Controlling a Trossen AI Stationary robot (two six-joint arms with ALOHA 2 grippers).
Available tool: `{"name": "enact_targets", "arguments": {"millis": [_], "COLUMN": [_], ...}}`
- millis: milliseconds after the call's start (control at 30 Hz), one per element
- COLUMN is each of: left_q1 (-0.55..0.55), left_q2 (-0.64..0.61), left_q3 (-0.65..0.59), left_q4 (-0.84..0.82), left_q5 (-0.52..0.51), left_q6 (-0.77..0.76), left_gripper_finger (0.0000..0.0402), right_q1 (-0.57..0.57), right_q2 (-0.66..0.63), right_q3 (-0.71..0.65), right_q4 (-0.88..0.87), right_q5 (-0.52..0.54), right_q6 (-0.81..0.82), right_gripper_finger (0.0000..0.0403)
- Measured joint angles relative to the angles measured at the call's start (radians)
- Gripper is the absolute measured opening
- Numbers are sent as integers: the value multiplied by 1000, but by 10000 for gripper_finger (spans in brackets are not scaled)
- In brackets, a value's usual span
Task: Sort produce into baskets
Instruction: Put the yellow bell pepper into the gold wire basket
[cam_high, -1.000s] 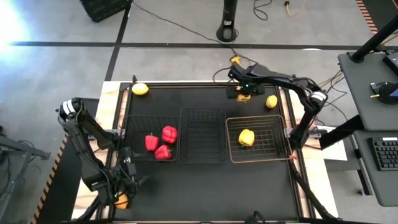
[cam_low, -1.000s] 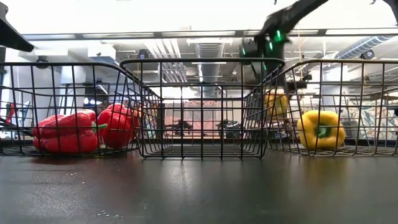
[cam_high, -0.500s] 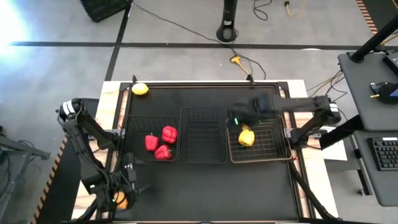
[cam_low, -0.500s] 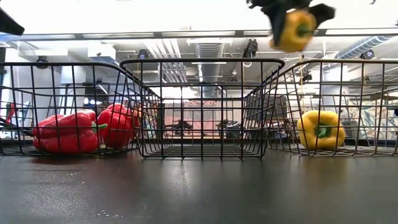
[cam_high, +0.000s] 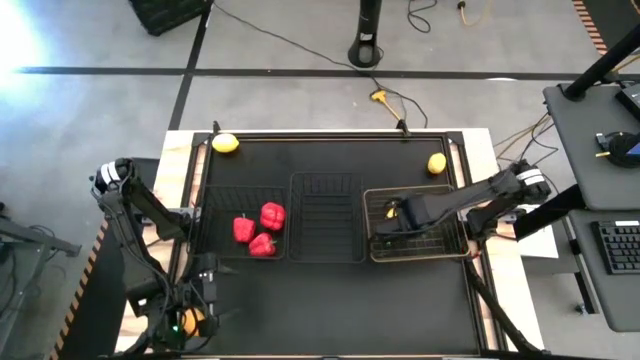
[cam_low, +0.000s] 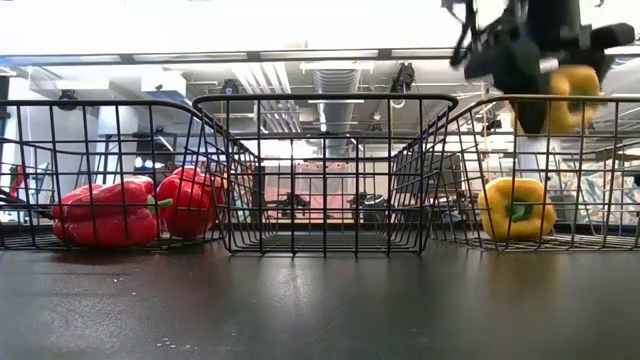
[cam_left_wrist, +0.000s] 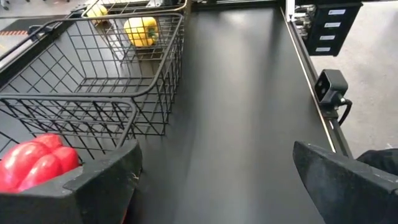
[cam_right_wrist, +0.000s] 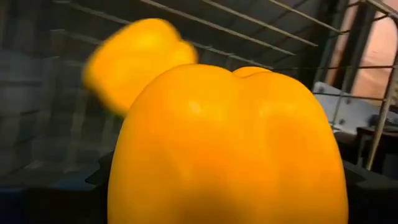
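The right claw (cam_high: 398, 213) is clenched on a yellow pepper (cam_low: 572, 97), holding it above the pale basket (cam_high: 450, 245). In the right wrist view that pepper (cam_right_wrist: 230, 146) fills the lower middle, with the basket's wires behind it. From the low view the held pepper hangs about level with the basket's top rim, and a second yellow pepper (cam_low: 516, 208) lies on the basket floor below it. The right arm reaches in over the basket from the tabletop's right edge.

The narrow black basket (cam_high: 326, 217) stands in the middle, between the pale one and the wider black basket (cam_high: 215, 220) on the left. Three red peppers (cam_high: 257, 230) lie in the left one.

One lemon (cam_high: 225, 143) sits on the tabletop (cam_high: 330, 290) at the far left corner; another lemon (cam_high: 437, 163) sits near the far right corner, just behind the pale basket.

The left claw (cam_left_wrist: 214, 180) is at the near left corner, its fingers spread wide and holding nothing. An orange-yellow fruit (cam_high: 192, 321) shows just beside it.
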Motion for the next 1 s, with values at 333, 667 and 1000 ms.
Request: {"name": "enact_targets", "arguments": {"millis": [333, 667, 1000], "left_q1": [0, 0, 0], "left_q2": [0, 0, 0], "left_q3": [-2, -2, -2], "left_q4": [5, 5, 5], "left_q5": [-16, -3, 8], "left_q6": [-1, 13, 13], "left_gripper_finger": [398, 398, 398], "right_q1": [-137, -187, -187], "right_q2": [-2, -1, -2], "right_q3": [-210, -266, -236], "right_q4": [139, 289, 317], "right_q5": [1, 1, -27], "right_q6": [-165, -257, -290], "right_gripper_finger": [336, 353, 355]}}
